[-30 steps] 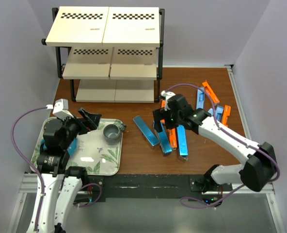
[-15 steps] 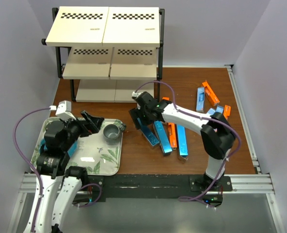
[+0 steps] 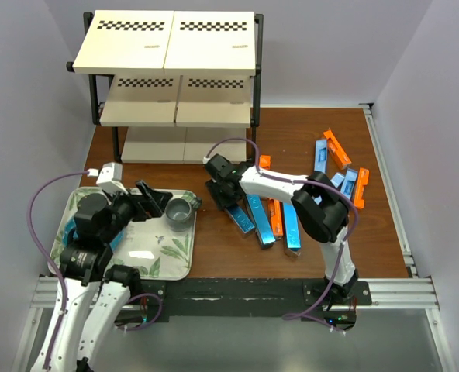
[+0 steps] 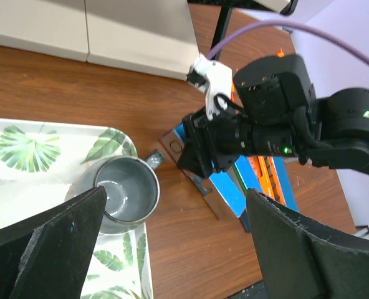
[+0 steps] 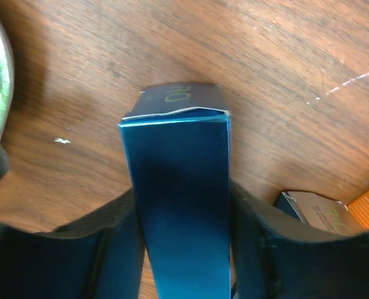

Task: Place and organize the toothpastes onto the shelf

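Right gripper straddles one end of a dark blue toothpaste box. Wrist view shows both fingers tight against its long sides with no gap visible, so I read it as clamped. The box is not off the table yet.

Key relation: the box's long axis runs diagonally in the top view, from my jaws down-right toward the other toothpastes, where its free end lies just beside them. The shelf sits up-left of the grip, near, with its tiers opening toward me. The boards run left-right, so my judgement is the box needs a yaw turn to lie along a board before it goes in.

Nearer arm: mine. Left gripper hovers over the tray beside the cup, jaws wide apart, holding nothing.

Surface: flat bare wood and a glossy carton. I'm holding near one end, so I expect the free end to droop or swing on the lift.

Room: no boxes visible on the boards I can see. The black post at the shelf's right side is near my path. Cup and tray rim are just to my left. More toothpastes lie well apart on the right.
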Controlling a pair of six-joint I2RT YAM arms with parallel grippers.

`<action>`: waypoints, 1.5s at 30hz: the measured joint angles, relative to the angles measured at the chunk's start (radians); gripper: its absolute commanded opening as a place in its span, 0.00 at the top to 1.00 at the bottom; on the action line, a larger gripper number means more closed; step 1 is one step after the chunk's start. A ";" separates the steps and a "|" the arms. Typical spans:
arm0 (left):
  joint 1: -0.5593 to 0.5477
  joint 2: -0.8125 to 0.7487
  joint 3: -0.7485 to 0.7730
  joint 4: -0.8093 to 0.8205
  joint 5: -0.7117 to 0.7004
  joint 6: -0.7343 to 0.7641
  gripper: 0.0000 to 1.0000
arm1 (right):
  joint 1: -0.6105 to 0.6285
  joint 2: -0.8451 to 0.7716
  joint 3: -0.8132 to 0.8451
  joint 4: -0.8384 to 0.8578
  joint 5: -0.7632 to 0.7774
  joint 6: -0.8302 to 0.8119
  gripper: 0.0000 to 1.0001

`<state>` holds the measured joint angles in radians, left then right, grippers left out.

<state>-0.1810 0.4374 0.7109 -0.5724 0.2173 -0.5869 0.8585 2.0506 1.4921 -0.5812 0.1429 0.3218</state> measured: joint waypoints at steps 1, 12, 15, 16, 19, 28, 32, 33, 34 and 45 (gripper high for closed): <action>-0.004 0.001 -0.007 0.001 0.005 0.001 0.00 | 0.000 0.000 0.000 -0.003 0.004 0.007 0.66; -0.024 0.064 -0.030 0.023 0.057 0.005 0.00 | -0.006 -0.274 -0.253 0.064 -0.007 0.207 0.79; -0.027 0.105 -0.030 0.048 0.084 0.003 0.00 | -0.026 -0.429 -0.351 0.136 -0.032 0.315 0.80; -0.030 0.116 -0.030 0.055 0.093 0.003 0.00 | -0.034 -0.469 -0.376 0.156 -0.035 0.344 0.80; -0.039 0.159 -0.031 0.092 0.122 -0.001 0.00 | -0.078 -0.612 -0.465 0.220 -0.053 0.451 0.80; -0.166 0.235 -0.035 0.225 0.132 -0.064 0.00 | -0.173 -0.932 -0.684 0.315 -0.029 0.724 0.80; -0.329 0.301 -0.023 0.283 0.060 -0.086 0.00 | -0.177 -1.023 -0.737 0.318 -0.010 0.811 0.80; -0.377 0.325 -0.013 0.294 0.039 -0.090 0.00 | -0.177 -1.041 -0.746 0.319 -0.002 0.827 0.80; -0.418 0.347 -0.003 0.304 0.019 -0.092 0.00 | -0.177 -1.052 -0.750 0.317 0.001 0.839 0.80; -0.776 0.546 0.081 0.459 -0.202 -0.098 0.00 | -0.180 -1.147 -0.788 0.320 0.032 0.943 0.80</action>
<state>-0.9569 0.9829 0.7921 -0.1135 0.0151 -0.6849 0.6781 0.9039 0.7040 -0.2611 0.1749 1.2652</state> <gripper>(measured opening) 0.996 0.454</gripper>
